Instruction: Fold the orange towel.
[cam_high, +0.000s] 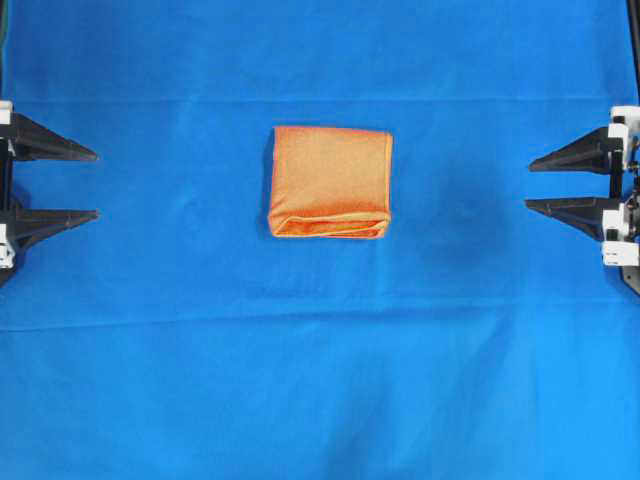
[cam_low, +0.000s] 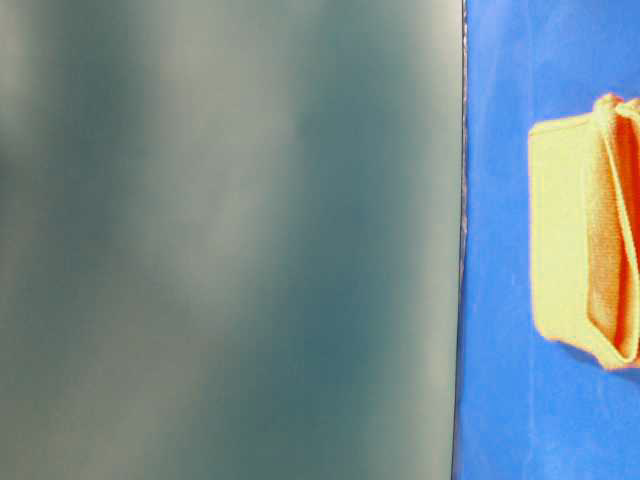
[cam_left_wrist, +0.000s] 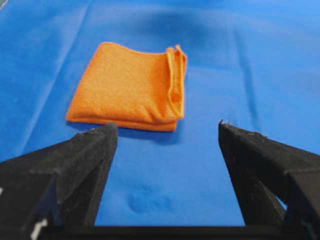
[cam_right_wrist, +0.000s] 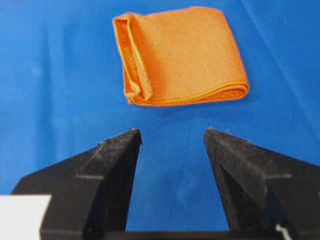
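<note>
The orange towel (cam_high: 330, 182) lies folded into a small thick square in the middle of the big blue cloth (cam_high: 320, 380). Its layered edges show on the side nearest the bottom of the overhead view. The left gripper (cam_high: 95, 184) is far off to the left of the towel, with its two black fingers (cam_left_wrist: 95, 150) spread wide and holding nothing. The right gripper (cam_high: 530, 184) is far off to the right of the towel. It is spread wide too and holds nothing.
</note>
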